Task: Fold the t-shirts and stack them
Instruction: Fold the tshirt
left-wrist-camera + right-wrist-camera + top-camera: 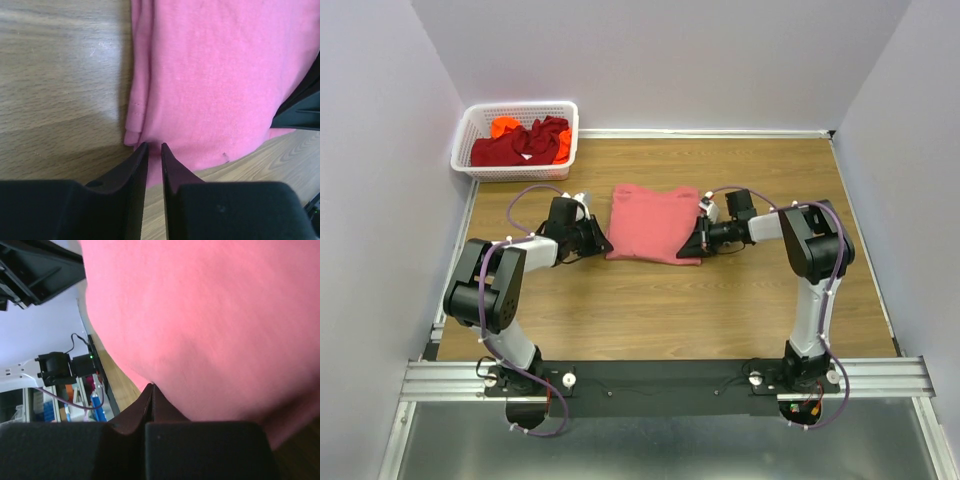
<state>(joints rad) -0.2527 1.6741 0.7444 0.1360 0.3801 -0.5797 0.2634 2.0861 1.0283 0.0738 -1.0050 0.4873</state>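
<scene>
We find the salmon-pink t-shirt (655, 222) lying folded in the middle of the counter (670, 310), between the two arms. The folded panel is close to square, slightly wider across than it is deep, so its long axis runs left to right. Its edges lie roughly parallel to the counter's edges, with a slight twist. We cannot tell which way the collar points, as neither collar nor sleeves can be made out. In the left wrist view a folded layer with a stitched hem runs along the panel's left edge.

The left pincer (601, 243) sits at the panel's near left corner. Its fingers (135, 170) stand a narrow slit apart, tips right at the cloth edge. We cannot tell whether any cloth is caught between them.

The right pincer (695, 247) sits at the near right corner. Its fingers (165, 410) are pressed together with no gap, and their tip meets the pink cloth, which fills most of the right wrist view. We read this as a closed grip on that corner of the shirt.

The dark red t-shirt (515, 148) and the bright orange t-shirt (503, 126) lie bunched together in the white lattice basket (520, 105) at the far left corner of the counter, well apart from the folded panel. Neither has a readable axis.
</scene>
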